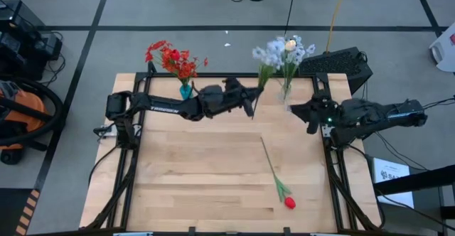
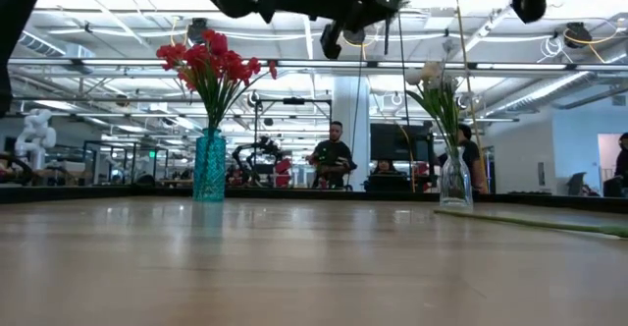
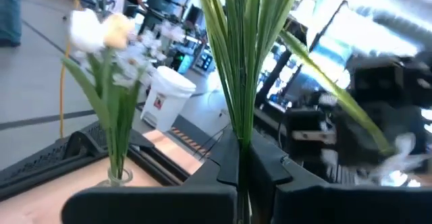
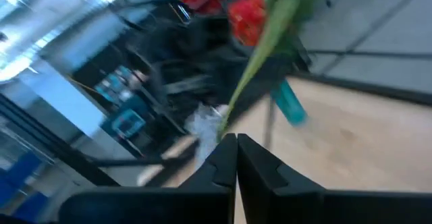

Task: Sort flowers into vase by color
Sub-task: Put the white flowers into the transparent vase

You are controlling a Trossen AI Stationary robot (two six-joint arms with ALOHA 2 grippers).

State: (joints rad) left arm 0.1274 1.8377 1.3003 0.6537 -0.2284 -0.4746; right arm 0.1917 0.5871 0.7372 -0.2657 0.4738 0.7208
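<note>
Left gripper point(image 1: 254, 102) fingers clenched on pale spray stem point(image 3: 236, 69) beside clear vase point(image 1: 286, 92); right gripper point(image 1: 311, 116) fingers pinched together, empty; red tulip point(image 1: 277, 180) on table point(image 1: 199, 179).

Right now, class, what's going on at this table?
Two robot arms are sorting flowers by color. The left hand is shut on a pale spray, holding it up near the clear vase, which already holds white flowers. The blue vase holds the red ones. One red tulip lies on the table. The right hand is shut and empty beside the clear vase.
</note>
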